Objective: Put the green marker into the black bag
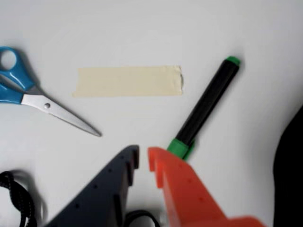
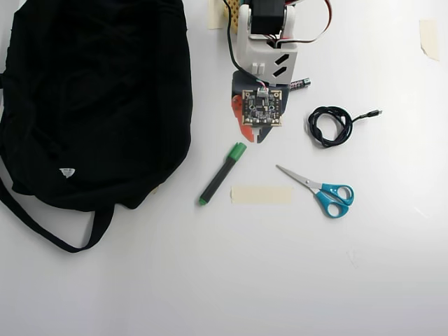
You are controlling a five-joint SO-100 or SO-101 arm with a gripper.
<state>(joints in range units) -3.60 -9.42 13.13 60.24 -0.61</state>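
Note:
The green marker [image 1: 206,104] has a black barrel and lies slanted on the white table, its green cap just beyond my orange fingertip in the wrist view. From overhead the marker [image 2: 222,173] lies between the black bag [image 2: 91,98] and a strip of tape. My gripper [image 1: 143,156] hovers over the table, open by a narrow gap and holding nothing. Overhead, the gripper [image 2: 250,133] sits just up and right of the marker's cap, mostly hidden under the camera board. Only a dark edge of the bag [image 1: 289,175] shows in the wrist view.
Blue-handled scissors [image 2: 322,190] and a beige tape strip [image 2: 261,194] lie right of the marker. A coiled black cable [image 2: 330,126] and a small battery [image 2: 299,83] lie near the arm. The wrist view also shows the scissors [image 1: 28,92], tape [image 1: 128,81] and cable [image 1: 19,198].

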